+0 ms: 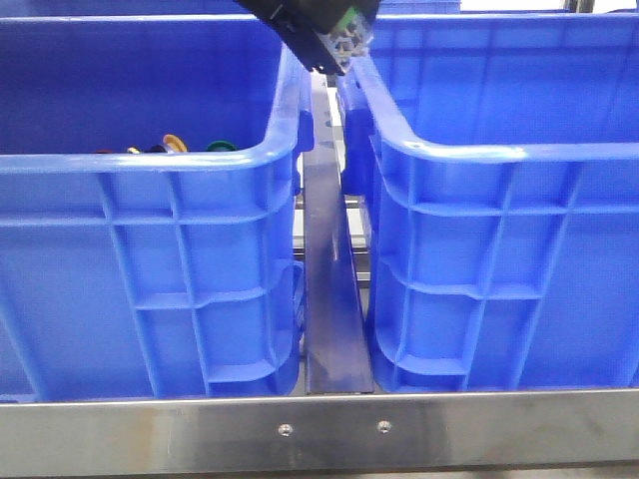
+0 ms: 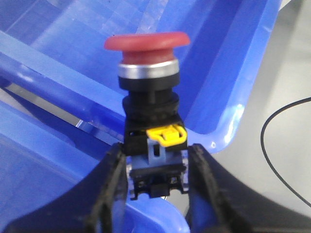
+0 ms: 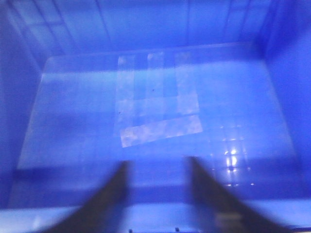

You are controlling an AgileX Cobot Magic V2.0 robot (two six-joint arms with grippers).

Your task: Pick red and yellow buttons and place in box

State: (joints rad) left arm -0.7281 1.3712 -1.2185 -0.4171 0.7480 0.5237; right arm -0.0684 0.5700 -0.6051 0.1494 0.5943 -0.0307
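Note:
The red button (image 2: 146, 42), with its dark red domed cap, silver collar and black body, stands upright between my left gripper's (image 2: 156, 151) black fingers, which are shut on its base. In the front view that arm's end (image 1: 334, 45) hangs above the gap between the two blue crates. Below the button the box (image 2: 221, 73) shows its inner wall and rolled rim. My right gripper (image 3: 156, 167) is open and holds nothing; it looks down into the box (image 3: 73, 111), whose floor carries a pale tape patch. A yellow rounded piece (image 1: 175, 142) peeks over the left crate's near wall.
The twin crate (image 1: 150, 165) on the left holds several small coloured parts, mostly hidden by its wall. The right crate (image 1: 499, 155) stands beside it. A dark metal bar (image 1: 329, 279) runs between them, and a steel rail (image 1: 319, 429) crosses in front. A black cable (image 2: 282, 145) lies outside the crate.

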